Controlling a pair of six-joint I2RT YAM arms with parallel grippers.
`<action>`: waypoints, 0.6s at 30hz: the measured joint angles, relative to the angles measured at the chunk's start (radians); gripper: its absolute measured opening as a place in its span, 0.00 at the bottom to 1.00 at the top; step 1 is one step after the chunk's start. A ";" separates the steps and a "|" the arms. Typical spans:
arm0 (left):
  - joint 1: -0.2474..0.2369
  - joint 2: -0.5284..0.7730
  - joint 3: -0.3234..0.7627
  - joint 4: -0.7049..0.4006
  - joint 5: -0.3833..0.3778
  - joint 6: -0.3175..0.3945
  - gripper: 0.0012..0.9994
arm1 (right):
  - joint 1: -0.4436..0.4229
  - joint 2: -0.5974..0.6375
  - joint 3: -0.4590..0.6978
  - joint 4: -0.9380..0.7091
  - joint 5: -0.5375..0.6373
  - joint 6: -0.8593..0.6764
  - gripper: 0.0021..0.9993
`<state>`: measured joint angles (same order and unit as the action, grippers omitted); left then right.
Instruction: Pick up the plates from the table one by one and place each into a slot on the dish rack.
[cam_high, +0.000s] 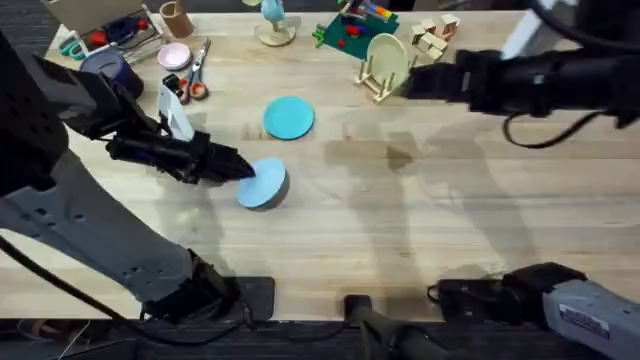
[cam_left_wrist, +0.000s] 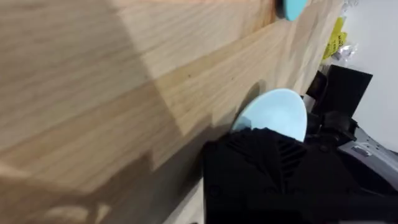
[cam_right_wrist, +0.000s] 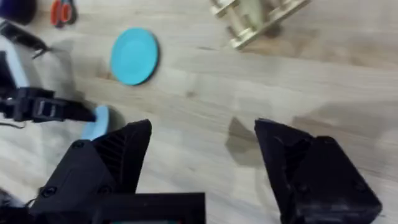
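Left gripper (cam_high: 243, 169) clamped on pale blue plate (cam_high: 264, 186), plate lifted at tilt off table (cam_high: 420, 230). Right gripper (cam_right_wrist: 202, 155) held wide apart, empty, raised near dish rack (cam_high: 384, 62). Turquoise plate (cam_high: 289, 117) seen flat on table between them.

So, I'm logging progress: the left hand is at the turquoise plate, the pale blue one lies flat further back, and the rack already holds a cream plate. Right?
The colours are swapped. In the overhead view the left hand is at the pale blue plate, and the turquoise plate lies flat further back. The rack does hold a cream plate.
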<state>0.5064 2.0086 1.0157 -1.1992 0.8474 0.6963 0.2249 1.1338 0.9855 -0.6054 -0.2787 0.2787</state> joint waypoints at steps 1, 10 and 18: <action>0.000 0.000 0.000 0.000 0.000 0.000 0.04 | 0.018 0.013 0.000 0.008 -0.002 0.019 1.00; 0.000 0.000 0.000 0.000 0.000 0.000 0.04 | 0.165 0.181 0.000 0.117 -0.009 0.189 1.00; 0.000 0.000 0.000 0.000 0.000 -0.001 0.04 | 0.261 0.353 0.000 0.282 -0.081 0.296 1.00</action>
<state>0.5064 2.0085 1.0161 -1.1992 0.8471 0.6956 0.4862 1.4871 0.9855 -0.3230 -0.3601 0.5749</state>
